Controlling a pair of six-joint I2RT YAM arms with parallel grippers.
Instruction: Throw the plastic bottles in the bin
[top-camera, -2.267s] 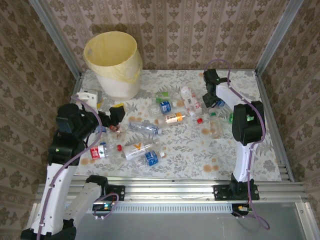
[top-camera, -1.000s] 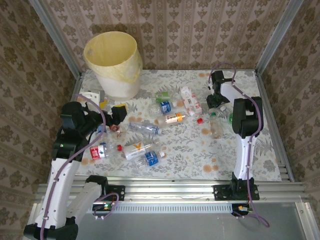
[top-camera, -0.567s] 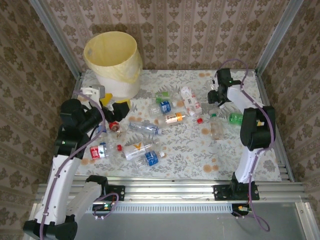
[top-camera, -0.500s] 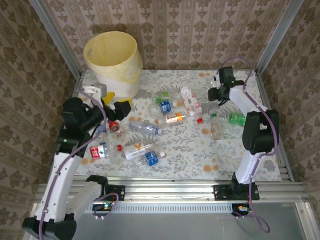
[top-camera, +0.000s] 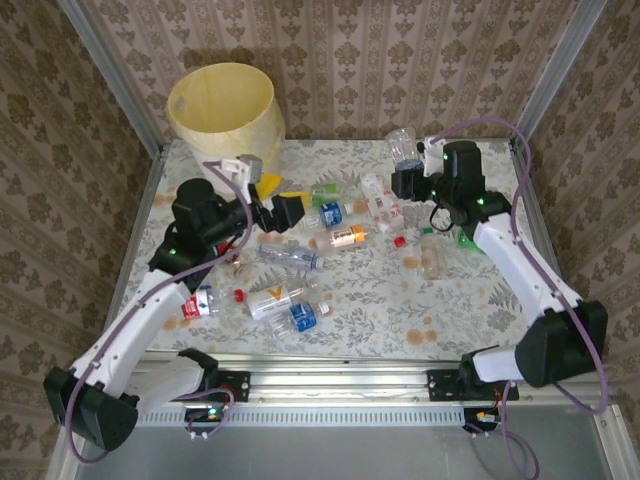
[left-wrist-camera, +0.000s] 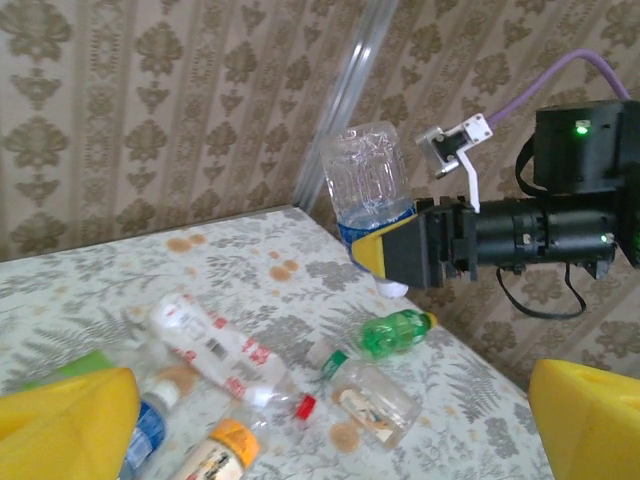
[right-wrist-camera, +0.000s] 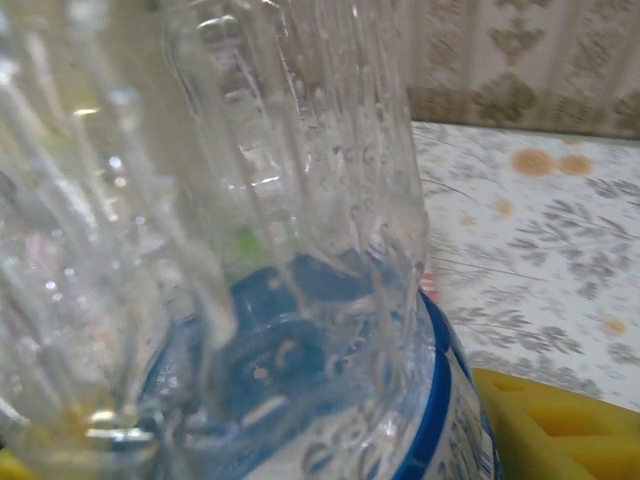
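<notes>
Clear plastic bottle with a blue label band (top-camera: 401, 147) (left-wrist-camera: 367, 188): lifted off the table at far right, standing up out of the right gripper (top-camera: 407, 180) (left-wrist-camera: 380, 250). Pinched across the label band between yellow fingers, cap end apparently downward.

Other small plastic bottles (top-camera: 290, 300): lying scattered on the flower-patterned table (top-camera: 480, 310), mostly middle and near left. Among them a green bottle (top-camera: 468, 238) (left-wrist-camera: 395, 332) and an orange-capped bottle (top-camera: 348, 236).

Tall round pale-yellow bin with a translucent liner (top-camera: 258, 135): upright in the far left corner, well apart from the held bottle.

Left gripper (top-camera: 280, 190): spread wide, nothing between its fingers, hovering over the far middle of the table, between held bottle and bin.

Handling, as judged:
- Looks empty, so probably very light.
- Thin wall likely to dent or crackle under a hard squeeze.
- Smooth and round, so prone to slipping or rolling.
- Best taken across the body at the label or ribs, or nearer the stiffer neck.
- No fragility worth noting; fit for dropping.

Room, as judged:
- Patterned walls and metal corner posts (top-camera: 545, 70) close behind and beside the table.
- Open air above the scatter along the far edge.
- Needs height to pass over the tall bin rim.
- Left arm across that path a possible point of contact.
</notes>
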